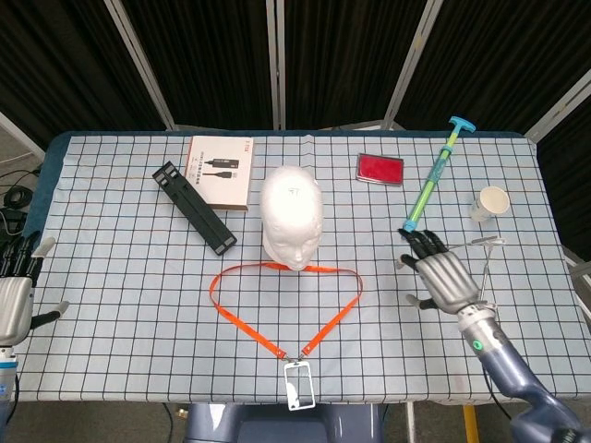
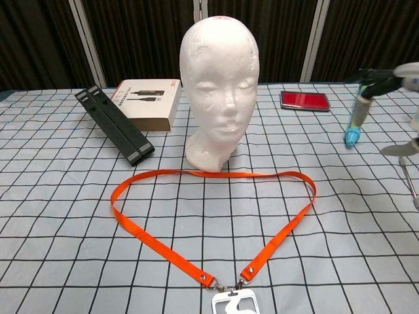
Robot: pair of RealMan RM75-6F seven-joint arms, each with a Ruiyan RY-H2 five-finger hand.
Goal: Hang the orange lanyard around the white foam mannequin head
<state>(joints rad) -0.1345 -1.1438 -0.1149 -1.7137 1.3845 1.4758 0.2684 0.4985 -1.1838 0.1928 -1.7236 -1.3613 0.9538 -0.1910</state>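
A: Far left, at the desk (image 1: 111, 277) edge?
B: Left hand (image 1: 14, 300), fingers apart, grasping nothing, well clear of everything.

A: Next along?
B: Black folding stand (image 1: 194, 205) and white box (image 1: 220, 172), both apart from the task's things. Then the white foam mannequin head (image 2: 219, 85), upright, facing the robot.

A: And the orange lanyard (image 2: 190, 222)?
B: Flat on the desk in an open loop just in front of the head's base, far strand touching or nearly touching it; badge holder (image 1: 299, 384) at the near edge. Nothing lifted, nothing hung.

A: Right side?
B: Right hand (image 1: 441, 277), fingers released and empty, out over the desk between loop and wire stand (image 1: 466, 272), near the syringe (image 1: 432, 180) tip. Red case (image 1: 379, 168) and paper cup (image 1: 489, 204) beyond.

A: Progress?
B: None yet, by the look. Left to do: grasp the strap, raise the loop, drop over the head.
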